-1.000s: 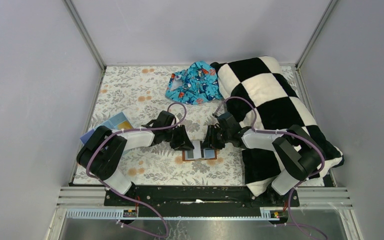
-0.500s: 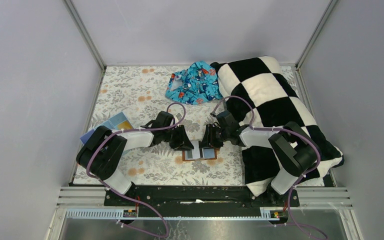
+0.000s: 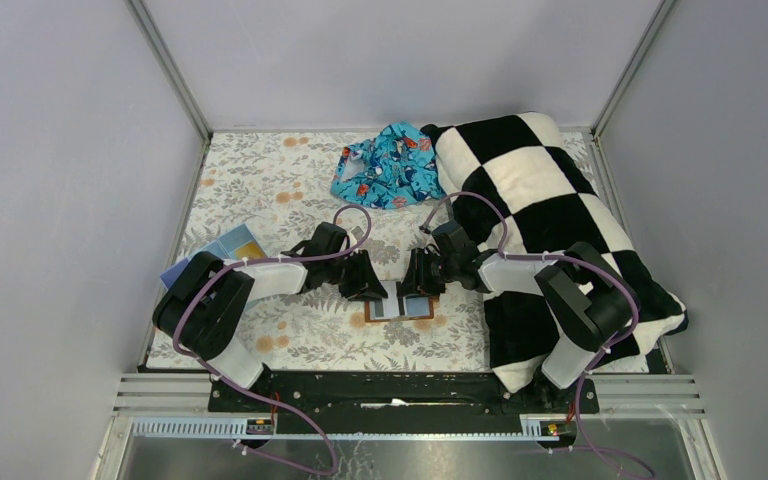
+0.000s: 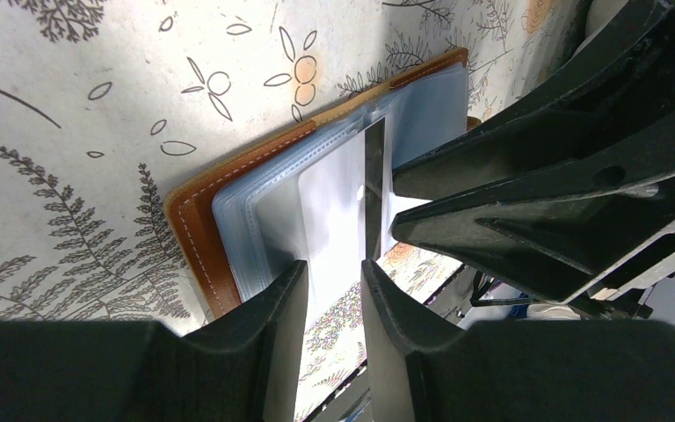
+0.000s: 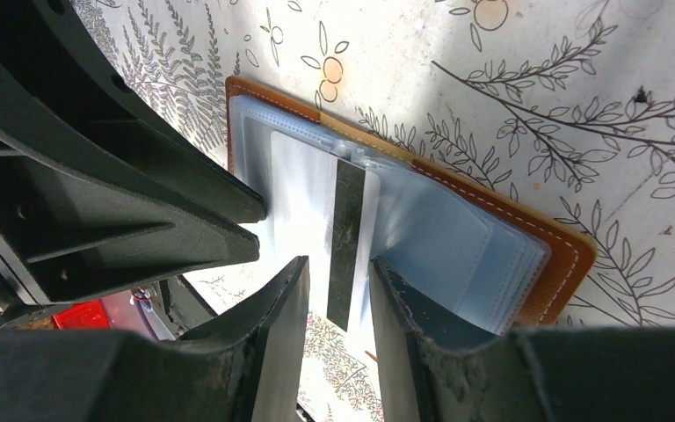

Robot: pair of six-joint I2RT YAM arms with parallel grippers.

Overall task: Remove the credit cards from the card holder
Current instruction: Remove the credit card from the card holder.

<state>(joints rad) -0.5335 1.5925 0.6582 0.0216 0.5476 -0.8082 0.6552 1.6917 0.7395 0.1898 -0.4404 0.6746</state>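
The reddish-brown card holder (image 3: pixel 400 309) lies open on the floral cloth between my two grippers, its clear blue-grey sleeves fanned out (image 4: pixel 255 211) (image 5: pixel 457 246). A pale credit card with a dark stripe (image 5: pixel 346 237) sticks out of the sleeves toward the near edge; it also shows in the left wrist view (image 4: pixel 373 189). My right gripper (image 5: pixel 341 290) (image 3: pixel 418 288) stands over this card, jaws narrowly apart, the stripe showing in the gap. My left gripper (image 4: pixel 332 286) (image 3: pixel 372 290) faces it from the other side, jaws narrowly apart over the card's pale face.
A black-and-white checkered blanket (image 3: pixel 550 200) fills the right side, under the right arm. A blue patterned cloth (image 3: pixel 388 167) lies at the back. Flat blue rectangles (image 3: pixel 232 243) lie at the left, beside the left arm. The table's front rail (image 3: pixel 400 385) is close in front of the holder.
The right arm's elbow has shifted slightly left and its gripper has barely moved. The left arm and the holder have not moved.
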